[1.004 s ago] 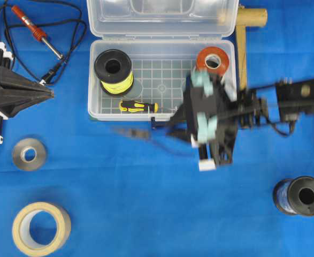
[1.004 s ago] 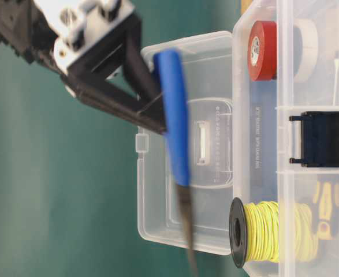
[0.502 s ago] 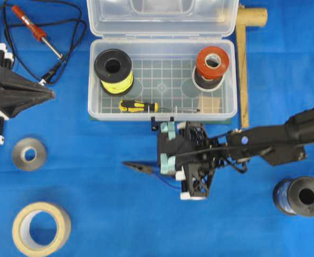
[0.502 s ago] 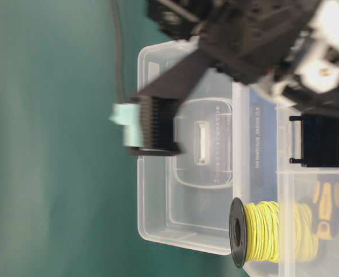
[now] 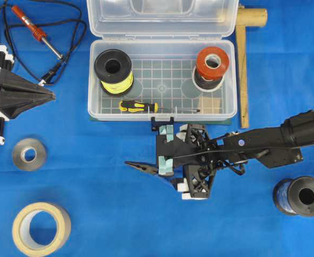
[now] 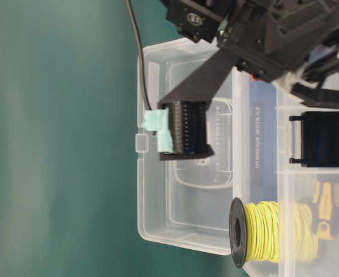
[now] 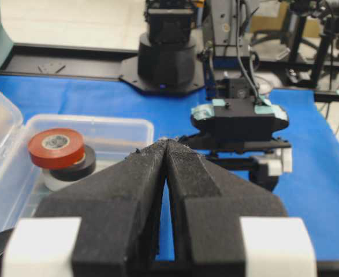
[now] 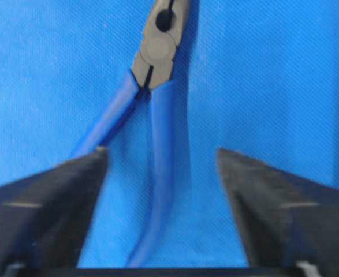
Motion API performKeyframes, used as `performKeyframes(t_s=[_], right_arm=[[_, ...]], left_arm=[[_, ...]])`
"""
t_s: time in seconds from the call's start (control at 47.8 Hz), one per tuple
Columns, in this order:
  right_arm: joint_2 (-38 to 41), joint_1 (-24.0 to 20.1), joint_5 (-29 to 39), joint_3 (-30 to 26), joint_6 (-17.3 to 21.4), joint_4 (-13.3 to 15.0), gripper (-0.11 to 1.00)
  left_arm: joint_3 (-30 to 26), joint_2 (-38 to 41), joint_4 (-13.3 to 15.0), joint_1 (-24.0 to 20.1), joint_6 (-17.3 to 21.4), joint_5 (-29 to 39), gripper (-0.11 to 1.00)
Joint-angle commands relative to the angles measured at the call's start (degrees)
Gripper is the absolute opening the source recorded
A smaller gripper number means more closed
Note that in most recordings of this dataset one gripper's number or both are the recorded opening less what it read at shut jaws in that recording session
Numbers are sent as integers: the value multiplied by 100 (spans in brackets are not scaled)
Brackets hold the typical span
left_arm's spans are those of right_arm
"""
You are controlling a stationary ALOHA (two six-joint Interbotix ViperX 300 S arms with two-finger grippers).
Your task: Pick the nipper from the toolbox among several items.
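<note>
The nipper (image 5: pixel 141 167) lies flat on the blue cloth in front of the toolbox (image 5: pixel 162 115), its dark jaws pointing left. In the right wrist view its blue handles (image 8: pixel 160 121) run between my fingers without touching them. My right gripper (image 5: pixel 164 149) is open and low over the handles; it also shows in the right wrist view (image 8: pixel 160 153). One of its fingers (image 6: pixel 183 130) shows in the table-level view. My left gripper (image 5: pixel 52 95) is shut and empty at the far left, and its closed tips show in the left wrist view (image 7: pixel 167 142).
The open toolbox holds a yellow wire spool (image 5: pixel 113 69), a yellow-and-black screwdriver (image 5: pixel 138 106) and red tape (image 5: pixel 212 61). Around it lie a soldering iron (image 5: pixel 36 29), a grey roll (image 5: pixel 29 154), a beige tape roll (image 5: pixel 41 227), a dark spool (image 5: pixel 301 195) and a wooden mallet (image 5: pixel 244 53).
My right gripper carried the nipper from the toolbox's front edge down to the cloth and opened. The nipper now lies loose between the fingers. The left arm has not moved.
</note>
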State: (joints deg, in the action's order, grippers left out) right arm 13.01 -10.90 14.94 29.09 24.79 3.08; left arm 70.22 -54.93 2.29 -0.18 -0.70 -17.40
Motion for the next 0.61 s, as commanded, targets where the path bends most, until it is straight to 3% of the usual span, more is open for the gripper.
performKeyframes(t_s=[0.0, 0.105, 0.356, 0.586], right_arm=[[-475, 53, 167, -114, -9, 114, 84], [-1002, 70, 378, -123, -26, 290, 82], [-2514, 176, 967, 88, 35, 1143, 83], [-3700, 554, 896, 809, 35, 1354, 83]], left_arm=[[-62, 44, 9, -9, -18, -35, 0], [-70, 26, 0, -9, -18, -26, 0], [-62, 44, 9, -9, -114, -26, 0], [-62, 44, 9, -9, -167, -26, 0]])
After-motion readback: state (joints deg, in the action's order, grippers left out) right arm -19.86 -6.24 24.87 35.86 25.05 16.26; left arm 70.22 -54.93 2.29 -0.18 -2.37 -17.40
